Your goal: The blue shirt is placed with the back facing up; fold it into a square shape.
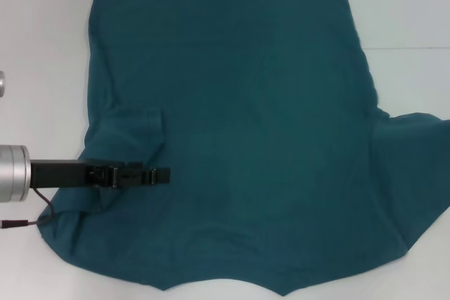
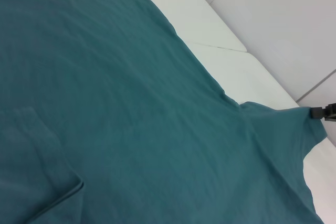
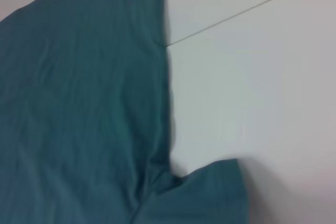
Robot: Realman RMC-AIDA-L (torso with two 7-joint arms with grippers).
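- The dark teal-blue short-sleeved cotton shirt (image 1: 253, 124) lies spread flat, plain side up, on the white table (image 1: 42, 33), covering most of it.
- Its left sleeve is folded inward over the body; the right sleeve (image 1: 415, 166) is held up off the table.
- The shirt's far hem edge runs straight; the near edge runs ragged toward the head view's bottom border.
- The left gripper (image 1: 158, 174) reaches in over the shirt's left side, beside the folded sleeve; it grasps no cloth.
- A black gripper tip (image 2: 323, 112), farther off, sits at the right sleeve's edge; it is clenched.
- Bare table shows left, right and beyond the shirt.
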